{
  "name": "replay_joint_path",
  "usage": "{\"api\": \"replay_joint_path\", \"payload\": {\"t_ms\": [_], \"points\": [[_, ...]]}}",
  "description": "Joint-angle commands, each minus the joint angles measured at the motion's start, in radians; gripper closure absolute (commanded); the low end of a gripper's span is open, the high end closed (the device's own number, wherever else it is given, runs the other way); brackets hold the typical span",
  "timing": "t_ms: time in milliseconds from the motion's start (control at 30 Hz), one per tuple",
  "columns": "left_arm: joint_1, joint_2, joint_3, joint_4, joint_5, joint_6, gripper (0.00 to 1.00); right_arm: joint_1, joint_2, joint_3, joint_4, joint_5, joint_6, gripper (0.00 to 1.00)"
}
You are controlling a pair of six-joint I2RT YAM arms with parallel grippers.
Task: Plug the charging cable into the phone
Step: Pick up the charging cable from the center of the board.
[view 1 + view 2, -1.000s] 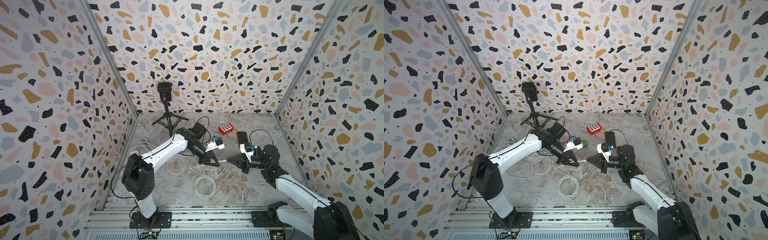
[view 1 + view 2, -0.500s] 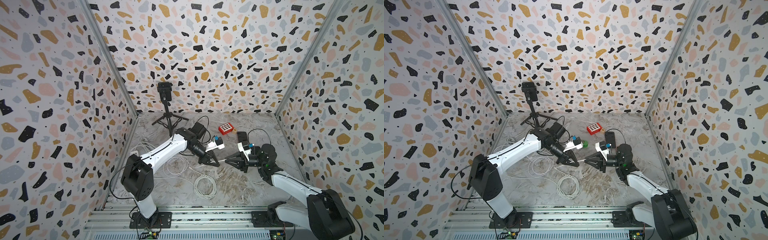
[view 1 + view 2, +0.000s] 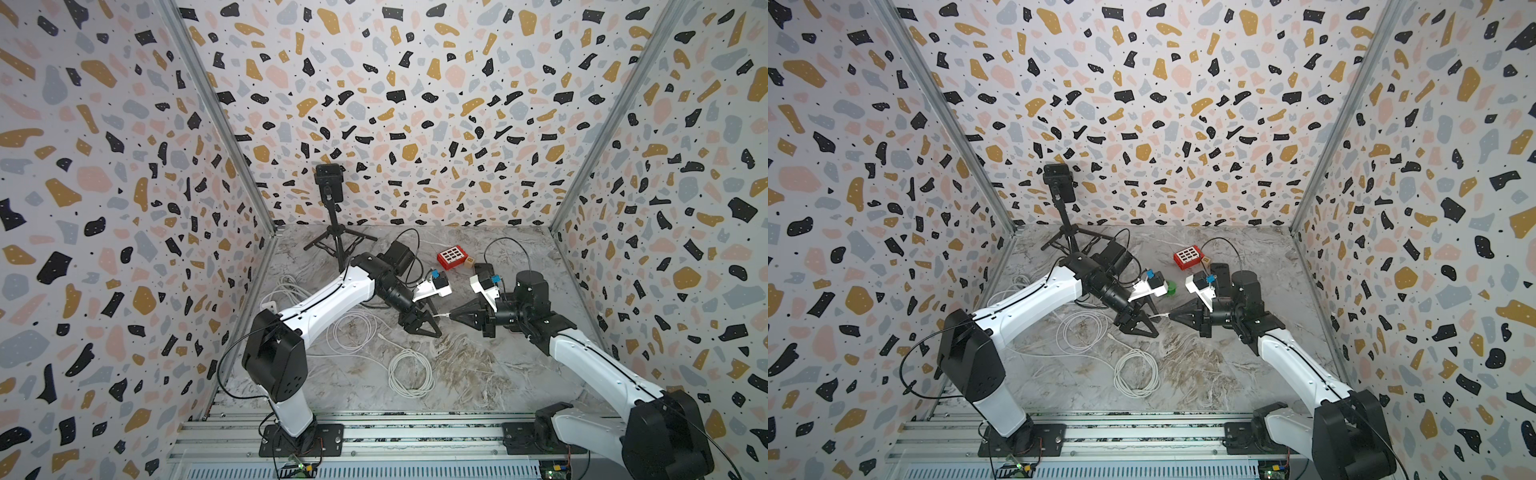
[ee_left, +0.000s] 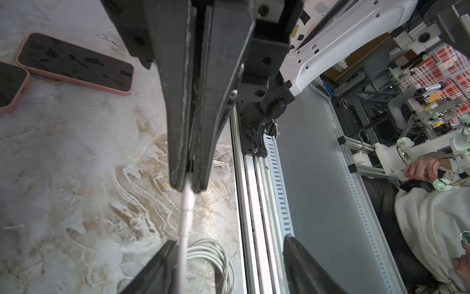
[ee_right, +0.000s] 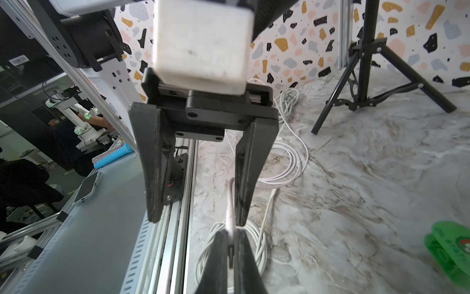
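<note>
Top views high above table (image 3: 478,374), wrist views close

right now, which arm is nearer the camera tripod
Left. The left arm passes close beside the legs of the camera tripod; the right arm comes in from the opposite side, well apart from it.

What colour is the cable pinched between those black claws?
White. The cable shows best in the left wrist view.

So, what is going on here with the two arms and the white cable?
The right gripper is shut on the plug end of the charging cable. The left gripper is open, the cable running between its fingers. A phone in a pink case lies flat on the table, not yet plugged in.
</note>
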Motion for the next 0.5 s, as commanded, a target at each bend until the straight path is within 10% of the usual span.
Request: {"api": "replay_joint_path", "payload": {"t_ms": [0,333,467], "points": [[-0.025,0.024,0.038,0.004,-0.038,0.007,0.40,0.010,0.008,0.075,-0.292,0.017,-0.098,1.00],[-0.047,0.066,0.097,-0.042,-0.028,0.033,0.58,0.016,0.048,0.177,-0.513,0.040,-0.139,1.00],[-0.057,0.073,0.102,-0.052,-0.030,0.046,0.88,0.016,0.055,0.203,-0.570,0.045,-0.165,1.00]]}}
